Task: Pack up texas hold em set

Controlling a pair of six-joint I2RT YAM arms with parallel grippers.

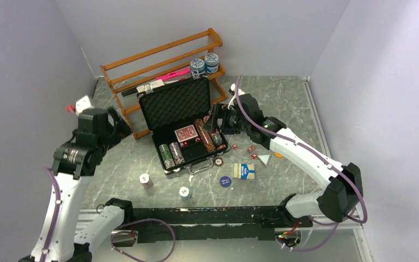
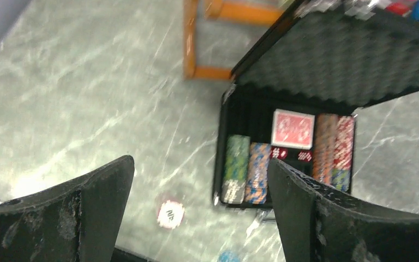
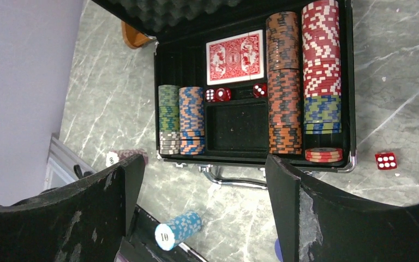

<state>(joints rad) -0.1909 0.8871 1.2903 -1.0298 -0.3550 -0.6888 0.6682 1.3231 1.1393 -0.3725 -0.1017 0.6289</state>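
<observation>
Two tools stand with jaws apart and nothing between them. Farthest left, the left tool (image 2: 199,180) hangs above bare surface (image 1: 120,164) near the left wall, well apart from the briefcase (image 1: 175,103), with open room between the two. Next, a pale chip stack (image 1: 145,180) rests near the case's front left corner, and a blue-and-white chip stack (image 1: 184,192) sits close to the surface's near edge. The briefcase lies mid-surface with its lid raised, the lid's back close against the orange rack (image 1: 142,60). Inside, from the case's left side, come a green chip row (image 3: 168,117), an orange-and-blue row (image 3: 191,120), a red card deck (image 3: 234,56) with red dice (image 3: 218,94) just in front of it and a bare pocket (image 3: 234,125) nearer the handle, then two long chip rows (image 3: 283,82) along the right side. Its metal handle (image 3: 234,180) juts from the front edge. The right tool (image 3: 204,164) hangs above the case's right side, clear of the chips. Right of the case lie a blue button disc (image 1: 226,182), a blue card deck (image 1: 245,171) and loose red dice (image 1: 250,148), all near one another, and beyond them the right tool's arm stretches over the surface toward the right wall.
</observation>
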